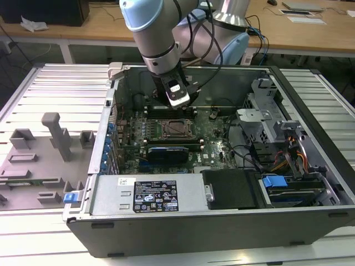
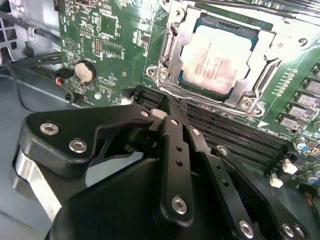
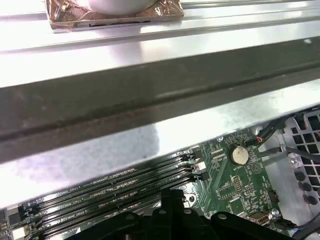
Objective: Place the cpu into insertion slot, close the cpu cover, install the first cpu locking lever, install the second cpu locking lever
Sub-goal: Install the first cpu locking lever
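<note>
Exterior view: end effector [image 1: 178, 100] inside the open computer case [image 1: 222, 233], at twelve o'clock of the insertion slot [image 1: 176, 128], near, not touching.

Second wrist view: cpu [image 2: 215, 60] seated in the slot. The cpu cover [image 2: 171, 50] lies flat around it, probably to hold the chip down. End effector fingers together, clamping nothing, likely a narrow pusher; tip above memory slots [image 2: 240, 135].

First wrist view: coin cell [image 3: 239, 155] near the same memory slots.

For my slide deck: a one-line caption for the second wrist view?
Hand poised above the memory slots, beside the cpu framed by the cpu cover.
</note>
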Robot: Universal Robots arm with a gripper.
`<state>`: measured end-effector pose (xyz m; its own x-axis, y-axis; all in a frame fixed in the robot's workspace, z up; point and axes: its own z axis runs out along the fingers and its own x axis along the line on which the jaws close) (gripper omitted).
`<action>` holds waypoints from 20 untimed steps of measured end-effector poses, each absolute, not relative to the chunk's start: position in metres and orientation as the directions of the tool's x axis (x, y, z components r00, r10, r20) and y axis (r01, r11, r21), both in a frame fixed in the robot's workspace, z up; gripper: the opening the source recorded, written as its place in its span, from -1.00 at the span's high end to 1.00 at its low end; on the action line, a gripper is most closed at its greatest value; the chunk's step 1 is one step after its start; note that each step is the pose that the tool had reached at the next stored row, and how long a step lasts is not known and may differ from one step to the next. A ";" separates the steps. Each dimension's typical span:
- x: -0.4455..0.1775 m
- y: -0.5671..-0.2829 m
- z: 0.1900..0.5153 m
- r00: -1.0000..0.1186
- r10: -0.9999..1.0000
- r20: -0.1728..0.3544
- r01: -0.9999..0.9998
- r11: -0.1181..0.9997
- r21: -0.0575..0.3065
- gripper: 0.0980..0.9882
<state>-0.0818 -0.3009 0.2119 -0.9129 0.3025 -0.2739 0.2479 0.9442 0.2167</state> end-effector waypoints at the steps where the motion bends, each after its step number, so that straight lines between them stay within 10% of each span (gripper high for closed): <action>1: -0.082 -0.301 0.212 -0.913 0.303 -0.274 0.248 0.944 0.217 0.98; 9: -0.068 -0.301 0.211 -0.943 0.302 -0.140 0.276 0.944 0.178 0.98; 20: -0.068 -0.301 0.211 -0.949 0.278 -0.146 0.267 0.959 0.094 0.98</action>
<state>-0.0679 -0.3009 0.2113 -0.9493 0.2783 -0.1461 0.2667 0.9592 0.0939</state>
